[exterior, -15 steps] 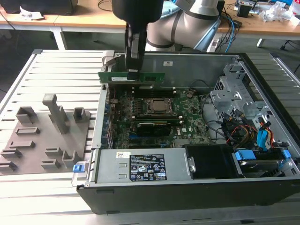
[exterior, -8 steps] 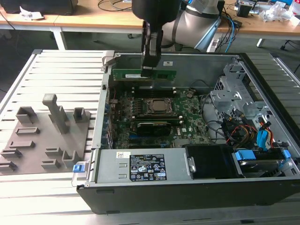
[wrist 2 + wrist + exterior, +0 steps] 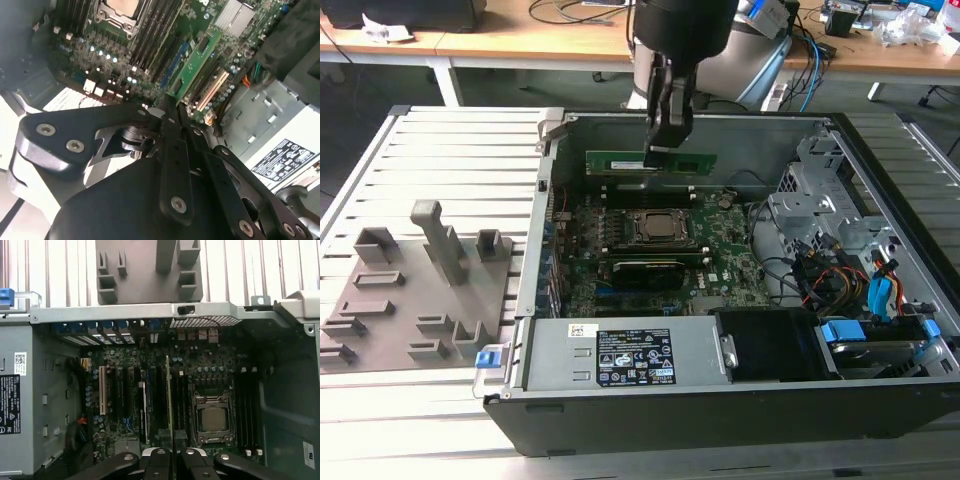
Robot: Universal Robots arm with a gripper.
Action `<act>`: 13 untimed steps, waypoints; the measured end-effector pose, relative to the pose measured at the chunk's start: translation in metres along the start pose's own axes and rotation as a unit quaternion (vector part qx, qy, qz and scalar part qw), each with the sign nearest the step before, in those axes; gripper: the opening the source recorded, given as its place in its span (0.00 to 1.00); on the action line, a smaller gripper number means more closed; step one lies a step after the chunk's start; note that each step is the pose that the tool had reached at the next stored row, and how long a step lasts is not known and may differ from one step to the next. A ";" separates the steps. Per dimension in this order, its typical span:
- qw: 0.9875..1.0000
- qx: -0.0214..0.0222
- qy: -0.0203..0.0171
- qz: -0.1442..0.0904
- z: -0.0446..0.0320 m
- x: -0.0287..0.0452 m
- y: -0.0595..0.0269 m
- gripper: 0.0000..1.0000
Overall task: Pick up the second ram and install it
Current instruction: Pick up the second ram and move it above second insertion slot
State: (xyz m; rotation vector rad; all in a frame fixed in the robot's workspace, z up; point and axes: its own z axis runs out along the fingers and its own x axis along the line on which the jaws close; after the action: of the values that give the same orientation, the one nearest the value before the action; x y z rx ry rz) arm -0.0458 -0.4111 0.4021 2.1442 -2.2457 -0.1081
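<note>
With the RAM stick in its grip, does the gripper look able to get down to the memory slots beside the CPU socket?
Probably yes: the gripper holds the second ram above the motherboard, and the case is open on top.

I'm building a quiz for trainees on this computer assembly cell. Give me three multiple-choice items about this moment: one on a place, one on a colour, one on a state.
1. Where is the long green circuit-board RAM stick?
A. in the grey holder tray
B. above the motherboard inside the open case
C. on the wooden desk

2. What colour is the clip at the case's front corner?
A. blue
B. red
C. yellow

3. What is the black gripper doing?
A. hanging open
B. shut on the stick
C. resting on the tray

Answers: 1 B, the exterior view shows it over the green motherboard. 2 A, the clip is blue. 3 B, its fingers pinch the stick's edge in the first wrist view.
</note>
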 end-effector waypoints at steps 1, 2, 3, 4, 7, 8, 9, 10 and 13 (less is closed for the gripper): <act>1.000 0.000 0.000 0.000 0.0009 -0.0008 -0.0036 0.13; 1.000 -0.001 0.000 0.000 0.0015 -0.0014 -0.0062 0.13; 1.000 -0.001 0.000 0.000 0.0020 -0.0020 -0.0086 0.13; 1.000 -0.001 0.000 0.000 0.0023 -0.0023 -0.0101 0.13; 1.000 -0.002 0.000 0.000 0.0043 -0.0039 -0.0175 0.13; 1.000 -0.002 0.000 0.000 0.0049 -0.0043 -0.0197 0.13; 1.000 -0.002 0.000 0.000 0.0053 -0.0045 -0.0214 0.13; 1.000 -0.002 0.000 0.000 0.0064 -0.0050 -0.0238 0.13; 1.000 -0.003 0.000 0.000 0.0144 -0.0050 -0.0267 0.13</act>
State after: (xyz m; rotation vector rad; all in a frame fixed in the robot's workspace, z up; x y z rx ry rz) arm -0.0200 -0.4070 0.3858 2.1413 -2.2427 -0.1139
